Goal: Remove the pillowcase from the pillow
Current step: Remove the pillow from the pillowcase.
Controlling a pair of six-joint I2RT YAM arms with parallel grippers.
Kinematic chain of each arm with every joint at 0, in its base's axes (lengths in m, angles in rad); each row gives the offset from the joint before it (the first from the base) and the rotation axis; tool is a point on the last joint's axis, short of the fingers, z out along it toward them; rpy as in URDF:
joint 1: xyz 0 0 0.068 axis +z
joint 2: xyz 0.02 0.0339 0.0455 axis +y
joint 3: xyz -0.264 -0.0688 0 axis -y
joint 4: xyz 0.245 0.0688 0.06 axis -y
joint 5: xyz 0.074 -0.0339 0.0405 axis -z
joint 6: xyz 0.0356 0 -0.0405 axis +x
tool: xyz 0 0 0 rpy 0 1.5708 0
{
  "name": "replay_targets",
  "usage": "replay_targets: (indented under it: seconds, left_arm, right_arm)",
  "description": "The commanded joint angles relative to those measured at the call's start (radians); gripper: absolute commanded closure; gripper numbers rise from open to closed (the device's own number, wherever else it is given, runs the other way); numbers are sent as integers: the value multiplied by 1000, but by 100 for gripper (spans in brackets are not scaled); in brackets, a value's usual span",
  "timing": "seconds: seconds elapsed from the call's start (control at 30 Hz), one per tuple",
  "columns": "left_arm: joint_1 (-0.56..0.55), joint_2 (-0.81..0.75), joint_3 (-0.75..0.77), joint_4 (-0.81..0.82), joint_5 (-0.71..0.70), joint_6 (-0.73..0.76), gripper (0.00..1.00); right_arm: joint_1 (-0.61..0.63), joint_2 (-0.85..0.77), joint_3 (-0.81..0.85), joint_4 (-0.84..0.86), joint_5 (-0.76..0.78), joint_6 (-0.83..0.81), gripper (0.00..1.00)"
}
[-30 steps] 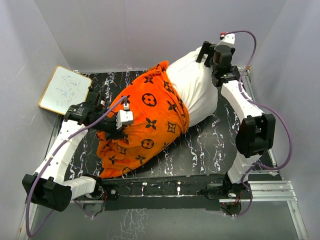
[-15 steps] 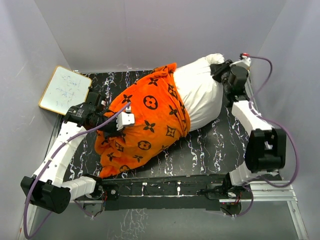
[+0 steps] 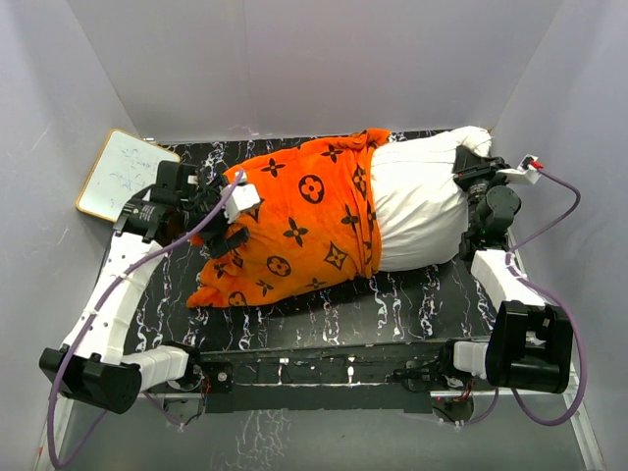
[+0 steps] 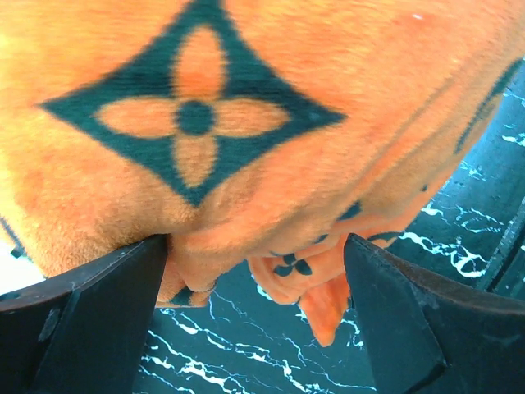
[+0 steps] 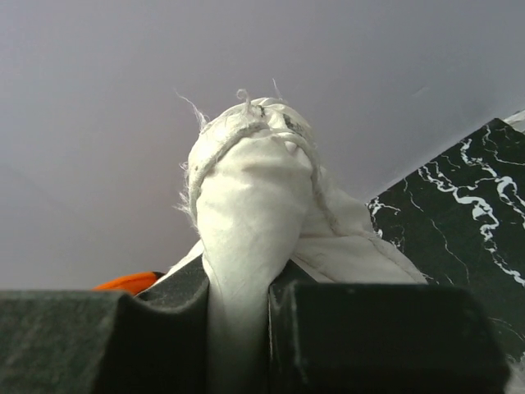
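Right gripper [image 5: 238, 300] pinches a tip of the pillow [image 3: 417, 201] at the far right corner of the table [image 3: 412, 294] — left gripper [image 4: 254, 246], open at the bunched pillowcase [image 3: 304, 221] near the left edge, should close and pull straight left, slowly.

Plush and plain cloth lying on a marbled black top.
The pillowcase [image 3: 304, 221] is showing as soft, fuzzy orange plush with a short matt nap. The pillow [image 3: 417, 201] is looking like smooth white woven cloth, fraying into loose threads at its pinched corner. The table [image 3: 412, 294] is gleaming faintly, its surface black with white marble-like veins. The left gripper [image 4: 256, 254] and right gripper [image 5: 238, 300] are presenting matt black, plastic-looking fingers. The board [image 3: 126, 175] is showing a smooth white face in a pale wood frame.
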Motion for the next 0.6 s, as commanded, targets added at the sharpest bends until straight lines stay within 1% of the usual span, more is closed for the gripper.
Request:
replay_targets:
  seconds: [0.0,0.07,0.1,0.13,0.2,0.23,0.27,0.33,0.4,0.47,0.57]
  left_arm:
    - [130,44,89,9,29,12,12]
    - [266,111,153,-20,117,71,12]
    - [330,155,198,-77,175,116,7]
    - [366,212,251,-159,215,164,3]
    - [387,289,318,-316,267,262,3]
    - [389,299,316,-359,290,295,3]
    - [389,289,282,-369,321,313,3]
    - [389,232,190,-290,342,303,3]
    - [388,184,116,-227,362,328,3]
    - [389,169,93,-235,388,361,3]
    - [388,220,92,-250,400,401,3]
  right_arm:
    - [0,-41,35,267,-97,33,92]
    - [0,-41,51,271,-128,25,92]
    - [0,-43,57,269,-136,25,92]
    - [0,-46,63,266,-141,22,92]
    - [-1,-49,77,249,-152,12,92]
    - [0,-50,85,233,-161,4,92]
    - [-1,-53,91,216,-168,-1,92]
    - [2,-57,93,213,-177,-1,92]
    - [3,-57,94,213,-186,-2,92]
    - [4,-58,94,215,-196,-1,92]
    - [5,-61,92,229,-219,9,92]
